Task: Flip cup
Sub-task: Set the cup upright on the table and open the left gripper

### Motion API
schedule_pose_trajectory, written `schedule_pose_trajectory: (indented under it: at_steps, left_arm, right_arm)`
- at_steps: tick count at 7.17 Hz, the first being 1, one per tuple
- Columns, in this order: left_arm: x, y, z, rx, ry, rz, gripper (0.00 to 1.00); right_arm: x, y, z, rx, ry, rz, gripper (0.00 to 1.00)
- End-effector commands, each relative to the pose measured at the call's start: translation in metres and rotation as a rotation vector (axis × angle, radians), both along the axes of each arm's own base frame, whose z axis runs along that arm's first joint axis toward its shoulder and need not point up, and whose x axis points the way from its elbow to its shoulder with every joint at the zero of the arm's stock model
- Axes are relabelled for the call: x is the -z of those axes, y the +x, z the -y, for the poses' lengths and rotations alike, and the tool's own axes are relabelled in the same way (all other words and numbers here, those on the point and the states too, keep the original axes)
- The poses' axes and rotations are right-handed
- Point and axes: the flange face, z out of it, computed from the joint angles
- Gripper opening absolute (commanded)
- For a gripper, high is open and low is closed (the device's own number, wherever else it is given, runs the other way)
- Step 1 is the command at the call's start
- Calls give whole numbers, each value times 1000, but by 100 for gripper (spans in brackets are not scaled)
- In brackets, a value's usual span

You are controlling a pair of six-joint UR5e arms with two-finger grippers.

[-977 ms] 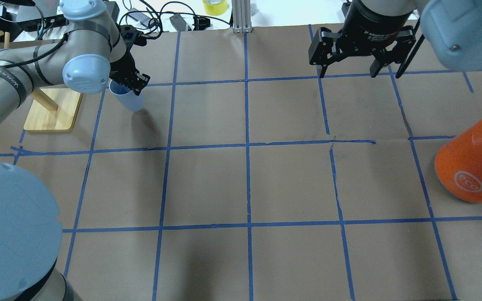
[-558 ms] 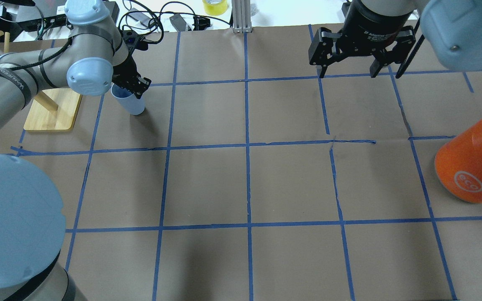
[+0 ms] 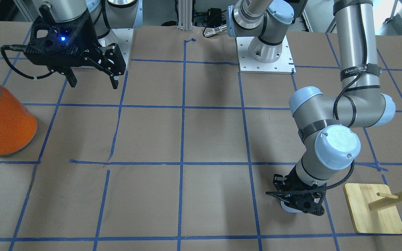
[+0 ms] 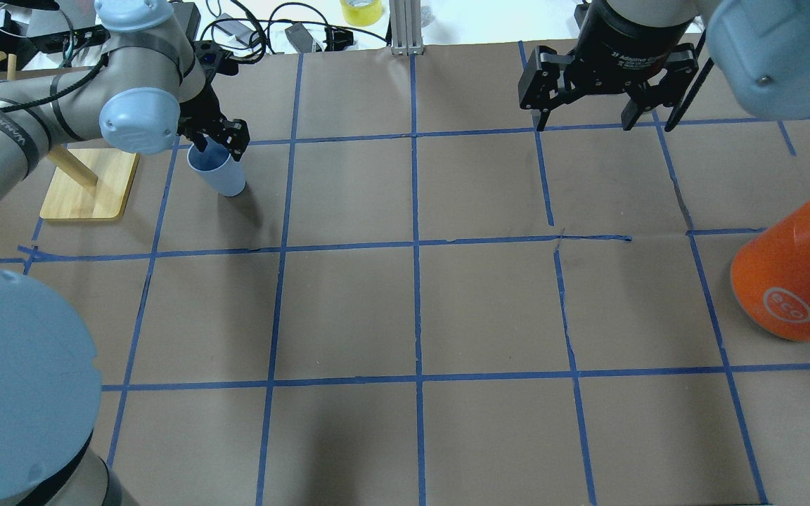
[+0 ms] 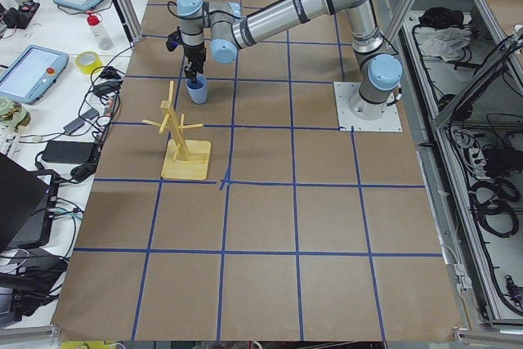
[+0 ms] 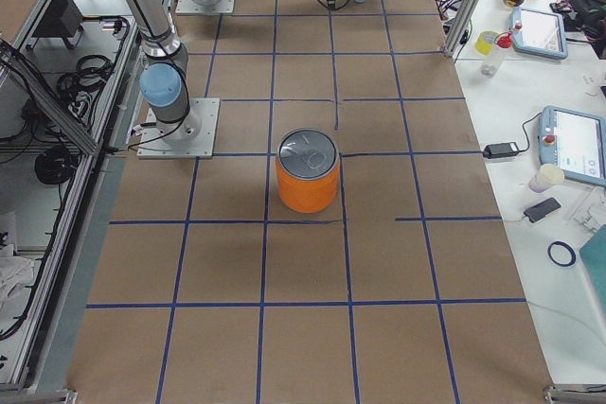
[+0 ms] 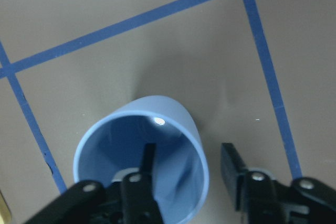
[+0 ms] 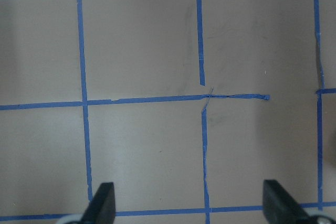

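Note:
The pale blue cup (image 4: 222, 177) stands mouth up on the brown table, at the far left in the overhead view. It also shows in the front view (image 3: 287, 207) and the left wrist view (image 7: 176, 116). My left gripper (image 4: 218, 144) is open right above its rim. One finger (image 7: 148, 163) hangs inside the cup and the other finger (image 7: 232, 166) is outside, with a gap to the wall. My right gripper (image 4: 584, 125) is open and empty, high over the far right of the table (image 8: 157, 145).
A large orange can (image 4: 792, 277) with a silver top stands at the right edge. A wooden peg rack on a bamboo base (image 4: 88, 184) stands just left of the cup. Blue tape lines grid the table. Cables and tape rolls lie beyond the far edge.
The cup hung tilted in my left gripper; now it stands on the table, slightly nearer. The left fingers no longer press its wall. The right arm has not moved.

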Motion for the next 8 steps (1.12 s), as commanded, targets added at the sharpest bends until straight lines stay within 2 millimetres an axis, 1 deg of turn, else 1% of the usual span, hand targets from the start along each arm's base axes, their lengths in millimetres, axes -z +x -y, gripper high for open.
schedule_pose_trajectory:
  at_steps: [1, 2, 3, 4, 5, 6, 7, 8]
  left_arm:
    - [-70, -6, -32, -46, 45, -7, 100]
    - [-109, -10, -60, -60, 71, -14, 100]
    - [-146, -20, -89, -96, 77, -24, 100]
    - [-176, -36, -119, -111, 70, -20, 100]
    - [-201, -41, -142, -107, 60, -18, 100]
    - [-225, -43, -161, -102, 29, -16, 100]
    - [-238, -43, -172, -120, 3, -19, 100]
    - [-240, -45, -177, -140, -3, -25, 100]
  right_arm:
    - [0, 0, 0, 0, 0, 0, 100]
    - [0, 0, 0, 0, 0, 0, 100]
    - [0, 0, 0, 0, 0, -1, 100]
    - [0, 0, 0, 0, 0, -1, 100]
    - [1, 0, 1, -1, 1, -2, 100]
    - [0, 0, 0, -1, 0, -2, 100]
    - [0, 0, 0, -1, 0, -2, 100]
    - [0, 0, 0, -3, 0, -2, 100]
